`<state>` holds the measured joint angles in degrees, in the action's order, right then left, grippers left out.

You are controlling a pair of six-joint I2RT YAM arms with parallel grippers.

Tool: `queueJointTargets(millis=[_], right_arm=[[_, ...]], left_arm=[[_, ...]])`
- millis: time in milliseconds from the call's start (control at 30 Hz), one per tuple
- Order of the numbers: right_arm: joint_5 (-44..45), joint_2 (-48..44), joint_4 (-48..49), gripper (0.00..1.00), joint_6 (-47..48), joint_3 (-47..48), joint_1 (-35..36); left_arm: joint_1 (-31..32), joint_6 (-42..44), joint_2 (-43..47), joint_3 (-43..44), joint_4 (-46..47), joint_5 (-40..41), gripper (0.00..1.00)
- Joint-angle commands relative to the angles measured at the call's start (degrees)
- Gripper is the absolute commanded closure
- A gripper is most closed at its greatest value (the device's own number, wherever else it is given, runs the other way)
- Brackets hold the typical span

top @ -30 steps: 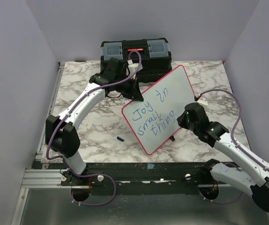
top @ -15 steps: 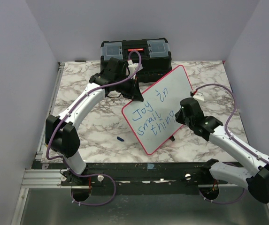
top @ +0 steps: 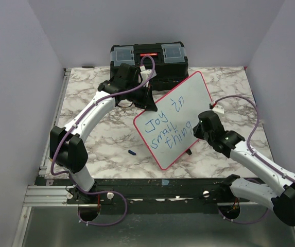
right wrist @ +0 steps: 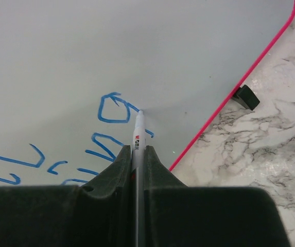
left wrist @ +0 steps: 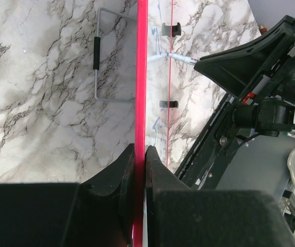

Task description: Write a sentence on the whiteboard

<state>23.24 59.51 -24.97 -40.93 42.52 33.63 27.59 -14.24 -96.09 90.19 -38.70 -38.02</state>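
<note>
whiteboard (top: 196, 92): "thino" became "thing" | right fingers (right wrist: 117, 167) gripped marker (right wrist: 138, 135), tip touching it | left fingers (left wrist: 120, 172) clenched on red rim | sentence seemed nearly finished

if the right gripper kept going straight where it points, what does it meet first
The whiteboard. The right gripper is shut on a marker whose tip looks on or almost on the board, beside a blue letter, so that tip meets it first.
</note>
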Motion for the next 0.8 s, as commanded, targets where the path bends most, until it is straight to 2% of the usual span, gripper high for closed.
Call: queueJointTargets(millis=[0, 433, 767], right_arm=[[-2.89, -1.37, 0.54, 0.99, -1.07, -3.47, 0.12], [-7.44, -3.99, 0.54, 0.99, -3.67, -9.62, 0.10], [-9.57, -3.75, 1.97, 0.99, -3.44, -7.39, 0.11]], left_arm=[[0.52, 3.43, 0.96, -0.08, 0.27, 2.06, 1.00], [0.53, 3.43, 0.95, -0.30, 0.29, 2.07, 1.00], [0.53, 3.34, 1.28, -0.44, 0.37, 1.94, 1.00]])
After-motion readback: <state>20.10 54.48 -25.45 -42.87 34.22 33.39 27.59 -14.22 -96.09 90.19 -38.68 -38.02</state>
